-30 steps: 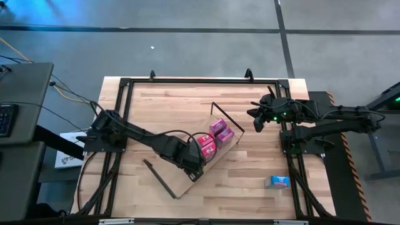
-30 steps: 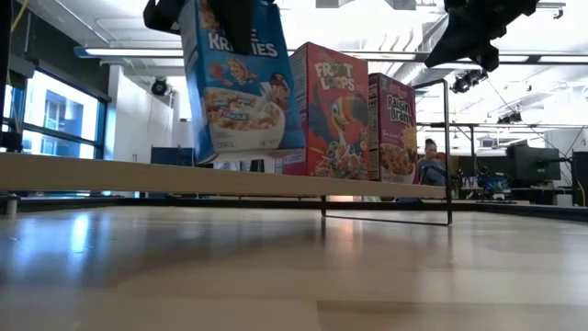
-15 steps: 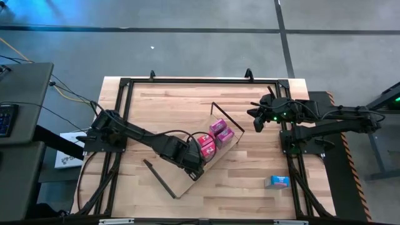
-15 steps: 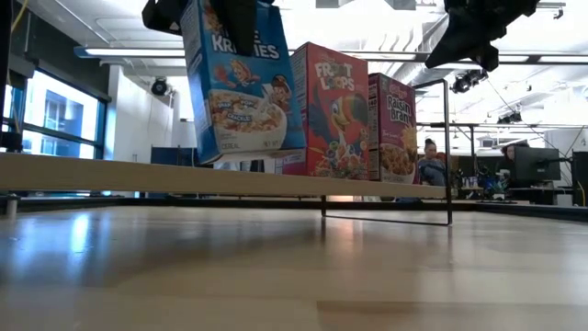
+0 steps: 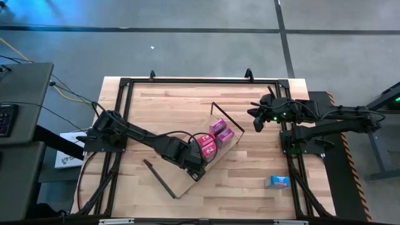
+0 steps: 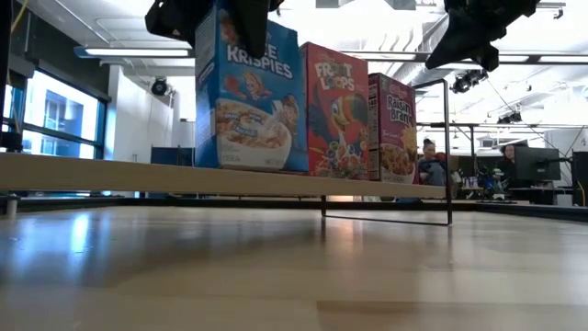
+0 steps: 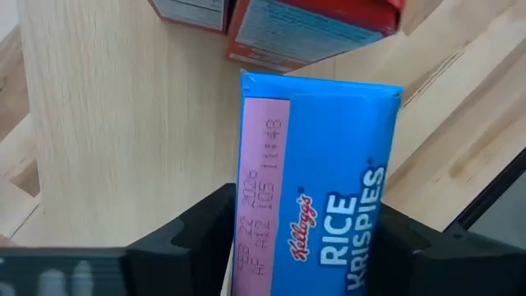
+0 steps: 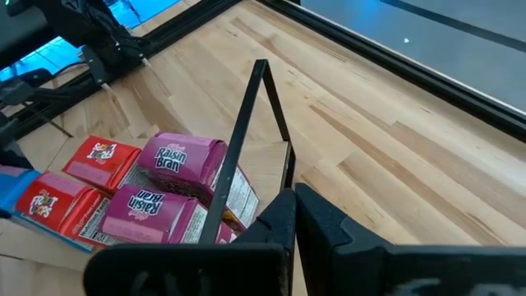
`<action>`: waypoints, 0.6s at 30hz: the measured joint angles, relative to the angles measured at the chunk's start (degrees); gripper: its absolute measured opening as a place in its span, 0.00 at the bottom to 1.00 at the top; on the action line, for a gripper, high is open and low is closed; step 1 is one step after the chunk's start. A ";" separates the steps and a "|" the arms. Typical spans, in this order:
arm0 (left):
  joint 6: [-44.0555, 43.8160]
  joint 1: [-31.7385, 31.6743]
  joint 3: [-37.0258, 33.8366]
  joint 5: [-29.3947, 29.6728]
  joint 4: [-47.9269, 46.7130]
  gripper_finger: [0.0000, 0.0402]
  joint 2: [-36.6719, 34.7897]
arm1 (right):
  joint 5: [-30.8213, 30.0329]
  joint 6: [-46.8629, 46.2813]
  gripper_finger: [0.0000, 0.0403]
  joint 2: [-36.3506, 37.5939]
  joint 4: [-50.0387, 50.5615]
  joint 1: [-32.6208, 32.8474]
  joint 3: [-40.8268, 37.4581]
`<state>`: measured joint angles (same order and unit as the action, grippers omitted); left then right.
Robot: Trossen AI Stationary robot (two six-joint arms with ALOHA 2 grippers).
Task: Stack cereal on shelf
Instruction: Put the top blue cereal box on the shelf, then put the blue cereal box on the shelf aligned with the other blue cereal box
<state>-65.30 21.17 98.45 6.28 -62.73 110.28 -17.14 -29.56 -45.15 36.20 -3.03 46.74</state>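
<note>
From above, the shelf [image 5: 220, 150] lies slanted on the table [image 5: 169, 106], with a black wire frame [image 5: 220, 115] at one end. I count two pink box tops and two red ones [image 5: 207, 147] on it. The left gripper [image 5: 195, 169] sits over the blue box just beside the red ones. One more small blue box [image 5: 277, 181] lies alone near the table's right edge, well apart from the shelf. The right gripper [image 5: 257, 122] hangs off past the frame end of the shelf, and it is closed on nothing.

From table height, three boxes stand upright in a row on the shelf [image 6: 138, 175]. The blue one reads "Rice Krispies" [image 6: 250, 97], the red one reads "Froot Loops" [image 6: 335, 110], and the pink one reads "Raisin Bran" [image 6: 393, 129]. The left gripper [image 6: 225, 11] is at the top of the blue box. People show far back in the room.

The left wrist view shows the top of the Rice Krispies box [image 7: 316, 197], with a pink side strip of small print, between the two dark fingers [image 7: 193, 238]. They stand at its sides, but I cannot tell if they press it.

The right wrist view shows two pink Raisin Bran boxes [image 8: 177, 164] and two red boxes [image 8: 99, 160] beside the wire frame [image 8: 242, 140]. The right arm's fingers [image 8: 283, 222] are shut together.
</note>
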 joint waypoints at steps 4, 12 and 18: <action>1.51 -0.11 0.00 -0.18 0.31 0.53 -0.69 | -0.01 0.00 0.00 -0.02 0.01 0.00 0.00; 4.48 -0.83 -0.02 -1.03 1.09 0.61 -4.36 | -0.03 -0.11 0.00 -0.02 0.05 0.00 0.00; 6.74 -1.33 -0.02 -1.47 0.49 0.62 -9.76 | 0.34 -0.99 0.00 -0.02 0.00 0.00 0.00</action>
<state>-58.57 19.83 98.43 4.82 -62.24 100.52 -16.80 -30.55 -45.17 36.19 -3.03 46.74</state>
